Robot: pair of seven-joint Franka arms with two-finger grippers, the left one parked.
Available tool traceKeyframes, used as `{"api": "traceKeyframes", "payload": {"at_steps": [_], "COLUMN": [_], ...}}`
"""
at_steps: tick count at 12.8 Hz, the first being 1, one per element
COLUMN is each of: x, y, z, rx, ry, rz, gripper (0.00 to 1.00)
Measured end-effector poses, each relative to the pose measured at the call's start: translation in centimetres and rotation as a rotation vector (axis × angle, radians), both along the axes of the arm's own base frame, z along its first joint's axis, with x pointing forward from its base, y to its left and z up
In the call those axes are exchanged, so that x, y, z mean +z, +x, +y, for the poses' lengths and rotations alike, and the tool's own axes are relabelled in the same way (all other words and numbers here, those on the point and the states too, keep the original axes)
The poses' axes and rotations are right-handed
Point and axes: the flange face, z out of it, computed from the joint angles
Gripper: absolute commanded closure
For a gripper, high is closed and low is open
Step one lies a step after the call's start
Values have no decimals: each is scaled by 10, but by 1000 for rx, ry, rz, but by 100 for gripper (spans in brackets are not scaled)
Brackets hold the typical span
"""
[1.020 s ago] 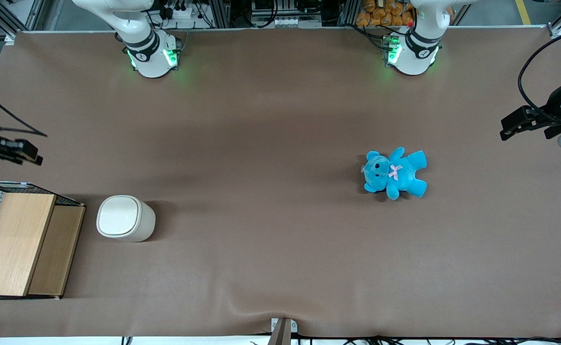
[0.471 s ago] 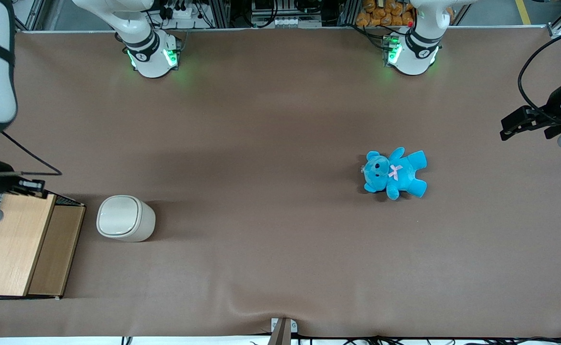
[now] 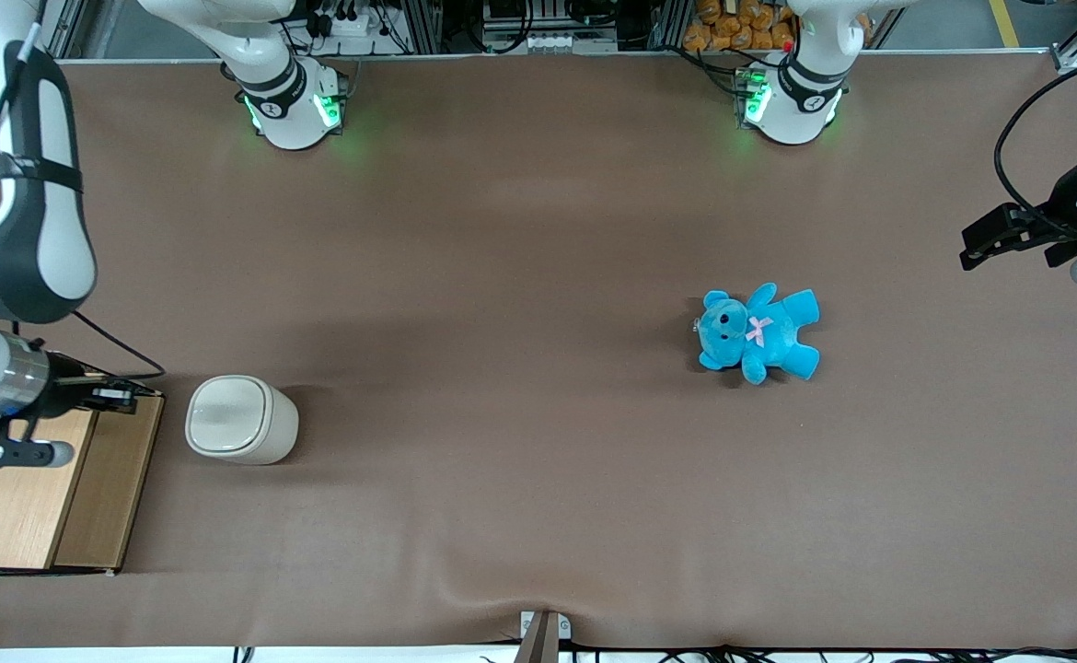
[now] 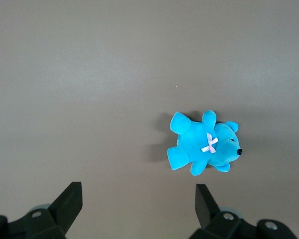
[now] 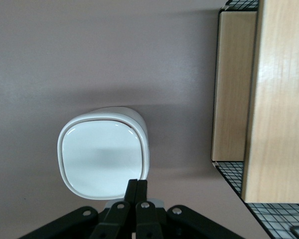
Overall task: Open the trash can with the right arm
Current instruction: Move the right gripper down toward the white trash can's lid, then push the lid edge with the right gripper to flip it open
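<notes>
The cream-white trash can (image 3: 242, 420) stands on the brown table near the working arm's end, its paler lid down and flat. It also shows in the right wrist view (image 5: 103, 154), seen from above. My right arm's gripper (image 3: 136, 394) is shut and empty. It hovers over the edge of the wooden box, beside the trash can and a little farther from the front camera than the can's middle. In the right wrist view the closed fingertips (image 5: 137, 182) line up with the lid's rim, above it.
A wooden box (image 3: 37, 479) in a black wire frame stands beside the trash can at the working arm's end and also shows in the right wrist view (image 5: 276, 99). A blue teddy bear (image 3: 759, 331) lies toward the parked arm's end.
My right arm has swung in from the table's edge, nearer to the front camera and toward the trash can. The gripper now hangs over the box edge beside the can.
</notes>
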Motion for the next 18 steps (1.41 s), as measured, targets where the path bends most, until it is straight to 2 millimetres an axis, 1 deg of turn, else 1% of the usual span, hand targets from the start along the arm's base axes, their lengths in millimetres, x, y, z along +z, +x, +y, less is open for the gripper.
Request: {"api": "traceKeyframes", "payload": {"at_steps": [3,6,9,11,14,18], "x": [-25,-57,-81,-96,-109,-111], "y": [7,14,20,20,17,15], "z": [1,0,0,1,5,5], "rx": [-4,-9,-11,-21,-25,-25], "ry": [3,1,1,21,36,37], "rz": [9,14,6,22,44,60], "gripper": [100,100,100,100,100,100]}}
